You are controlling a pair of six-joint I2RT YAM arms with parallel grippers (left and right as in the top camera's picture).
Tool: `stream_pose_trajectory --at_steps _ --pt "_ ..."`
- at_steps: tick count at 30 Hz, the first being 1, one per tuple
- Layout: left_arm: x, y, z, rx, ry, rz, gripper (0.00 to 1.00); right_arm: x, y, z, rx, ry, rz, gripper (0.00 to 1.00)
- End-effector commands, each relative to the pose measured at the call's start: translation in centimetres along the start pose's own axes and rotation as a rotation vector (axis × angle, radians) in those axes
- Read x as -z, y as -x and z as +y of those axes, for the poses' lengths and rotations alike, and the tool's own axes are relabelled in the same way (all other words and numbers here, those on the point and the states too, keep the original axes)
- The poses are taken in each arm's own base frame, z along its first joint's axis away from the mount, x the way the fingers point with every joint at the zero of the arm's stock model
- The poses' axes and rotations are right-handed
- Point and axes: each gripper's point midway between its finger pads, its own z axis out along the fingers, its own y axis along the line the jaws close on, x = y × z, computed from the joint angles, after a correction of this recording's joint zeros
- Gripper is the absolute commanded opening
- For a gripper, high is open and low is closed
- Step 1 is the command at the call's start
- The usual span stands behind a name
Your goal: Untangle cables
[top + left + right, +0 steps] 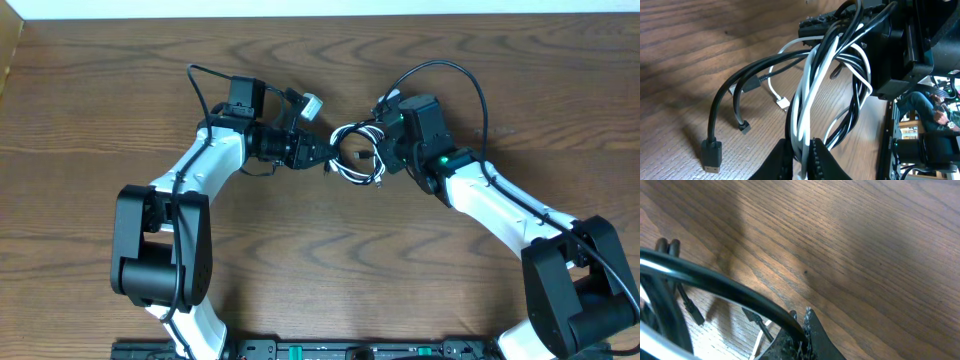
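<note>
1. Looping around each other, the black cable (713, 120) and the white cable (807, 84) form a tangled bundle stretched between both grippers.
2. The left gripper (802, 162) pinches the white cable.
3. The right gripper (801, 339) clamps the black cable.

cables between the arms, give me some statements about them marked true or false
1. Black and white cords are wound into one cable bundle. True.
2. The cable bundle lies untouched on the table. False: the left end effector and the right end effector both grip it.
3. A black plug hangs free at one cord's end. True.
4. The end effectors sit at opposite table edges. False: they are close together, with only the bundle between them.
</note>
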Motion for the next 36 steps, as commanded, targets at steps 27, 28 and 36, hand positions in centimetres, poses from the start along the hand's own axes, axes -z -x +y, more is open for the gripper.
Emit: stream_pose_trajectory --at_steps 27,28,36 --pt "0.0 -0.2 0.2 -0.011 0.023 0.006 0.37 0.1 0.2 2.8 -0.076 0.166 0.000 0.01" --pt "0.0 -0.2 0.2 -0.011 0.023 0.007 0.37 0.1 0.3 2.8 -0.076 0.166 -0.001 0.01" --pt "-0.4 -0.6 0.5 -0.007 0.052 0.031 0.37 0.1 1.8 2.7 -0.069 0.163 -0.066 0.01"
